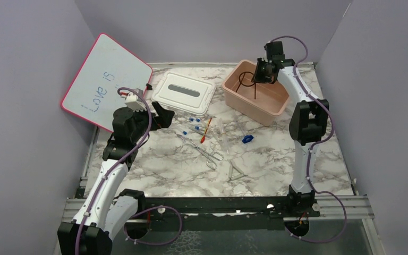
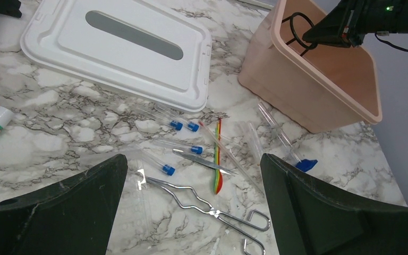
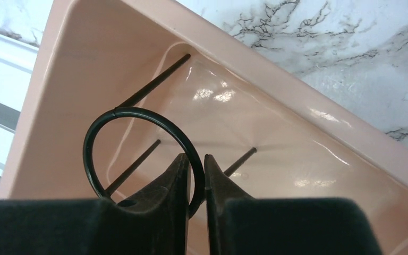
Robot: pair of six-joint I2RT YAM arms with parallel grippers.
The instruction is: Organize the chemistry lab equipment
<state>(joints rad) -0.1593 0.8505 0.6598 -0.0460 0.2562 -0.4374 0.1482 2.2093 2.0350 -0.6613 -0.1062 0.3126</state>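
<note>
The right gripper [image 3: 197, 159] had its jaws drawn in to a narrow slot, with the ring of the black wire ring stand [image 3: 133, 111] passing through it. That read as a pinch on the wire, though how firm the hold was could not be told. The stand hung inside the pink bin [image 3: 276, 79] at the far right of the table [image 1: 276, 170]. Its legs pointed down toward the bin floor, and whether the feet touched it was unclear.

To finish the placing well, the stand probably needed lowering until its legs bore on the floor. Then the jaws could part only a little and the wrist lift straight up, because one finger sat inside the ring and a sideways pull would likely hook it and tip the stand. Keeping off the near wall mattered too.

The left gripper [image 2: 192, 164] was spread wide and held nothing, hovering over the left part of the table. Ahead of its fingers lay the glass tubes [image 2: 175, 144] with their blue caps [image 2: 193, 126], the orange-red stick [image 2: 218, 159] and the metal tongs [image 2: 202, 204]. The tubes, being round glass, would probably roll, so a centred, gentle squeeze across the body would suit them.
</note>
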